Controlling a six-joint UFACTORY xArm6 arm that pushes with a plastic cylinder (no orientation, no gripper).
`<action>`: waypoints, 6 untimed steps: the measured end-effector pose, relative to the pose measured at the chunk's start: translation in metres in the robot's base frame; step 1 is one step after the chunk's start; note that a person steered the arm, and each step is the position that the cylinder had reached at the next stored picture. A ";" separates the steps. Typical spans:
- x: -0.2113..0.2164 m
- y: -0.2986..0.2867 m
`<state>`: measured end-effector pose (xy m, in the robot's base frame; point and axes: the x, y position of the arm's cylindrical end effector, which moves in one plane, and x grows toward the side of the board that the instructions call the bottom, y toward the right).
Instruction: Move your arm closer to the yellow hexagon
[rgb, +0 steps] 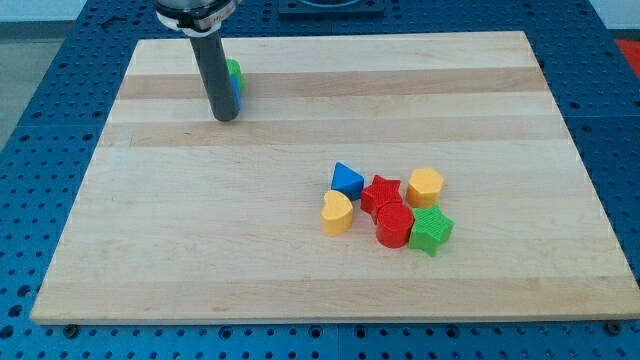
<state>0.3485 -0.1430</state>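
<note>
Camera view, single frame. Pale wooden worktop (250, 250) lies on a blue perforated base (40, 120).

Arm: dark straight rod (216, 75) comes down from the far left of the scene. My tip (226, 118) rests on the worktop at far left. No jaws on this rig, so there is no open or closed state to tell; the rod ends plain.

Just behind the rod, on its right side, a green block (234, 70) and a blue block (238, 88) peek out. Both are mostly hidden by the rod; shapes cannot be made out. They sit just beside the rod's shaft, slightly farther than the tip.

Cluster: six blocks grouped right of centre, toward the near half of the worktop, well apart from my tip.
- Yellow hexagon (425, 187): the task's block, at the right edge of the cluster, on its far side. It is just beside the red star to its left and the green star below it.
- Red star (381, 190): middle of the cluster.
- Blue triangle (347, 180): far left of the cluster, just beside the red star.
- Yellow heart (337, 212): near left, just below the blue triangle.
- Red cylinder (393, 225): near side, touching or almost touching the red star.
- Green star (431, 230): near right, just beside the red cylinder.

Bare worktop lies between my tip and the yellow hexagon.
</note>
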 end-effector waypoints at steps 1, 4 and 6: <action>-0.011 0.000; 0.014 0.106; 0.083 0.279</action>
